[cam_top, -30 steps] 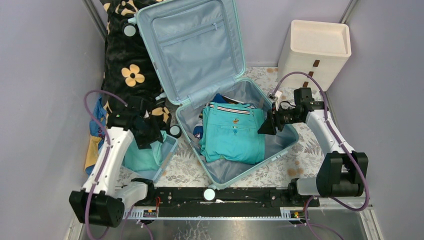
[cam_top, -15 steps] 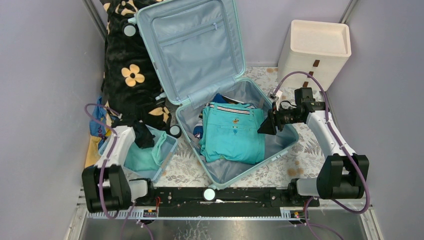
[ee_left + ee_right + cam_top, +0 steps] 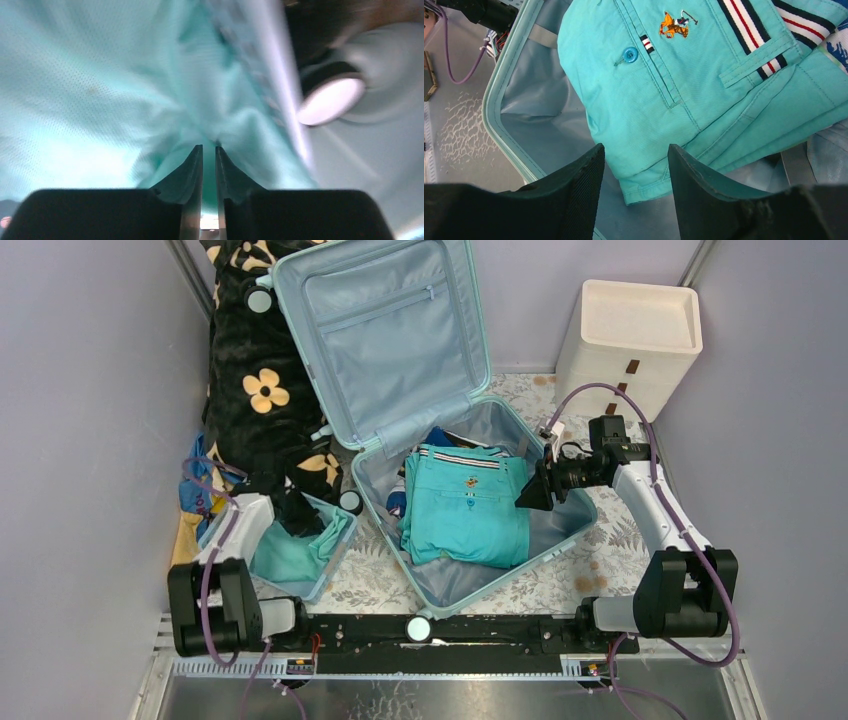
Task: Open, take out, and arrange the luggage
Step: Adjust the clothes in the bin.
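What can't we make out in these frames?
- Left wrist view: the left tool is nearly closed. Blur hides whether the mint cloth is pinched.
- Top and right wrist views: the folded shorts cover whatever lies beneath them in the luggage.
- Top view: the drawer unit is seen from above, so its inside is hidden.

Plain lilac-grey walls close in the left, far and right sides. A pale leaf-patterned cloth covers the table. A cream drawer unit stands in the far right corner, under even, soft light
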Controlling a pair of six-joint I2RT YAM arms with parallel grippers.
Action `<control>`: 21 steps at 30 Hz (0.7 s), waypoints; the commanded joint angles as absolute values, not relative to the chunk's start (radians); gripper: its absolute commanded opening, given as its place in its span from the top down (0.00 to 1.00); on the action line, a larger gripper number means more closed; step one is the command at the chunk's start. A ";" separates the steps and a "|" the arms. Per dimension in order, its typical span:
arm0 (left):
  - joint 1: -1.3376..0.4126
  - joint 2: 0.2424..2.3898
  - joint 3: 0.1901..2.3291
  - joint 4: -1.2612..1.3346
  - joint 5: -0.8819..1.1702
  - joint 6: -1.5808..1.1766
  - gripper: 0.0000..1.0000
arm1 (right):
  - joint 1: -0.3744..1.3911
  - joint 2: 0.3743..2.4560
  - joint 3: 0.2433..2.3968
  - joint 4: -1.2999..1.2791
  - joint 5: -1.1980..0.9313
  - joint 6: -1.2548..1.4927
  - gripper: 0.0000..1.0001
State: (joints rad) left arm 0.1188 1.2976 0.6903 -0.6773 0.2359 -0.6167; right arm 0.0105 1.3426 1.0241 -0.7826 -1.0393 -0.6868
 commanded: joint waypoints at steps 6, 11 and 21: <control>0.117 1.113 0.858 -0.832 0.176 -0.576 0.75 | 0.006 1.337 1.037 -0.823 -1.094 -0.748 0.43; 0.121 1.131 0.820 -0.859 0.064 -0.593 0.77 | 0.006 1.332 1.037 -0.826 -1.103 -0.752 0.43; 0.037 1.261 0.785 -0.892 -0.083 -0.683 0.90 | 0.006 1.320 1.039 -0.832 -1.109 -0.763 0.43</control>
State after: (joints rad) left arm 0.0769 1.2118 0.7959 -0.8776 0.0059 -0.6353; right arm 0.0101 1.3457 1.0241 -0.8070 -1.0653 -0.7372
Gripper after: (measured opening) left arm 0.101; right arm 0.568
